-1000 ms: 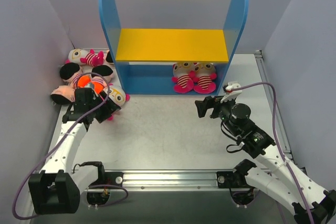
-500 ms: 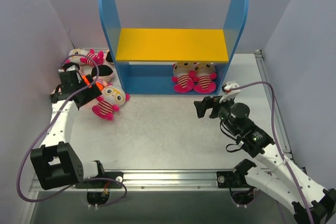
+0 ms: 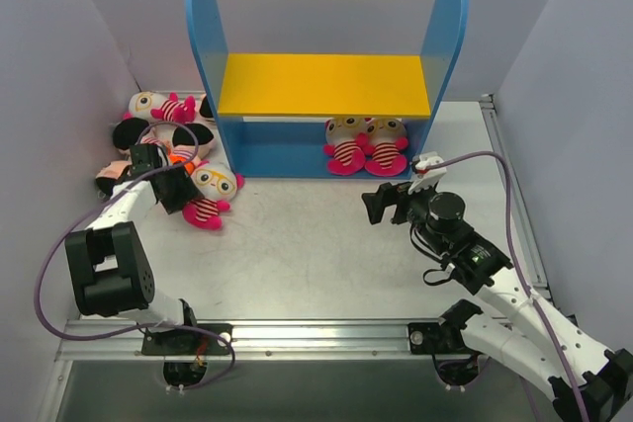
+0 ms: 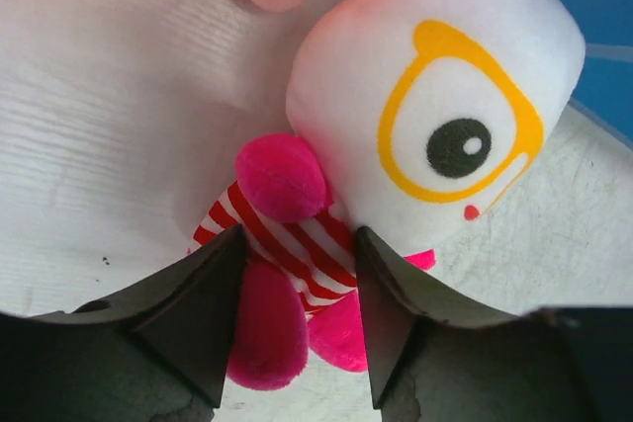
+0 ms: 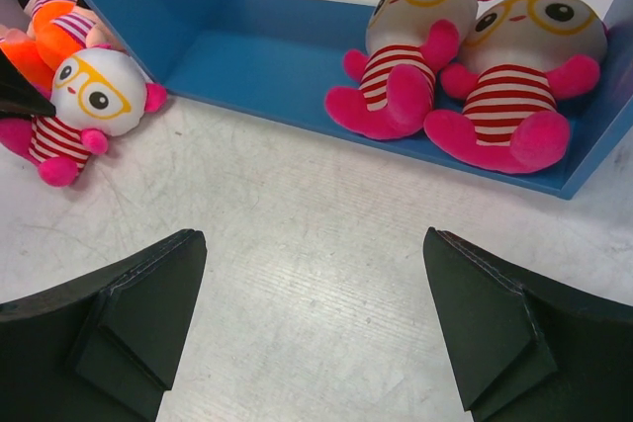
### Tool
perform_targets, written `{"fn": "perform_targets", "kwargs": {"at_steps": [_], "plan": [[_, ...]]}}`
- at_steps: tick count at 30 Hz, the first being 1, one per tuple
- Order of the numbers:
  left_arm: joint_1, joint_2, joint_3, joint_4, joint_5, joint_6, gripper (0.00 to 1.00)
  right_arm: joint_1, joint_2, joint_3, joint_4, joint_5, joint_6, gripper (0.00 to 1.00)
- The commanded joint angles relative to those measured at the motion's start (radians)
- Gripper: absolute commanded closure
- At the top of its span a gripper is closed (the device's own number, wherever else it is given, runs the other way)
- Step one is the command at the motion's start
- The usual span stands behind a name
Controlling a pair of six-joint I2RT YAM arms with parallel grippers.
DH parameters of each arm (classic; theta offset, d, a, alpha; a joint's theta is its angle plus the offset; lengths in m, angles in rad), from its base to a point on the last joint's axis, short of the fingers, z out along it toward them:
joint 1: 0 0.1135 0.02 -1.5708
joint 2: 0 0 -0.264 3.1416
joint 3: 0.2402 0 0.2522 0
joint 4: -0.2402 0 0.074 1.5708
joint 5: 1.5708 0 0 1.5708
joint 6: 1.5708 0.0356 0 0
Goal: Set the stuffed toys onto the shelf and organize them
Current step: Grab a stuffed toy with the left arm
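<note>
My left gripper (image 4: 299, 244) clenches the striped torso of a white-headed plush doll with yellow glasses and magenta legs (image 4: 445, 126). It lies on the grey table (image 3: 316, 244), just left of the blue-and-yellow two-level shelf (image 3: 321, 86). My right gripper (image 5: 312, 239) hangs released and empty, facing two matching dolls (image 3: 366, 145) on the shelf's base.

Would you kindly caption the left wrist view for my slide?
The left gripper straddles the red-striped body of a white-headed, yellow-spectacled plush doll on the grey table.

Bright, even light from above — only faint, soft shadows beneath the stuffed toys (image 5: 401, 66), pictures sharp.
</note>
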Motion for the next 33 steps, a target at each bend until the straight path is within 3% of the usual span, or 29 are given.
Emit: {"fn": "perform_targets", "kwargs": {"at_steps": [1,3,5,10,12,19,28,33], "plan": [[-0.001,-0.048,-0.080,0.024,0.067,-0.068,0.46,-0.001,0.017,0.000,0.053,-0.035,-0.015,0.03],[-0.008,-0.097,-0.114,0.030,0.089,-0.097,0.61,-0.001,0.021,0.003,0.053,-0.044,-0.022,0.04],[-0.009,-0.162,-0.161,0.032,0.103,-0.122,0.66,0.000,0.030,0.005,0.060,-0.104,-0.022,0.04],[-0.041,-0.359,-0.287,0.082,0.173,-0.221,0.93,0.011,0.071,0.006,0.081,-0.188,0.003,0.04],[-0.069,-0.463,-0.342,0.108,0.180,-0.300,0.97,0.020,0.094,-0.003,0.102,-0.233,0.035,0.05],[-0.257,-0.742,-0.471,0.237,0.109,-0.595,0.98,0.077,0.140,-0.058,0.245,-0.335,0.172,0.06],[-0.446,-0.818,-0.600,0.482,0.020,-0.786,0.97,0.203,0.315,-0.141,0.523,-0.337,0.394,0.07],[-0.549,-0.827,-0.628,0.513,-0.087,-0.812,0.97,0.229,0.404,-0.138,0.560,-0.302,0.439,0.07]]}}
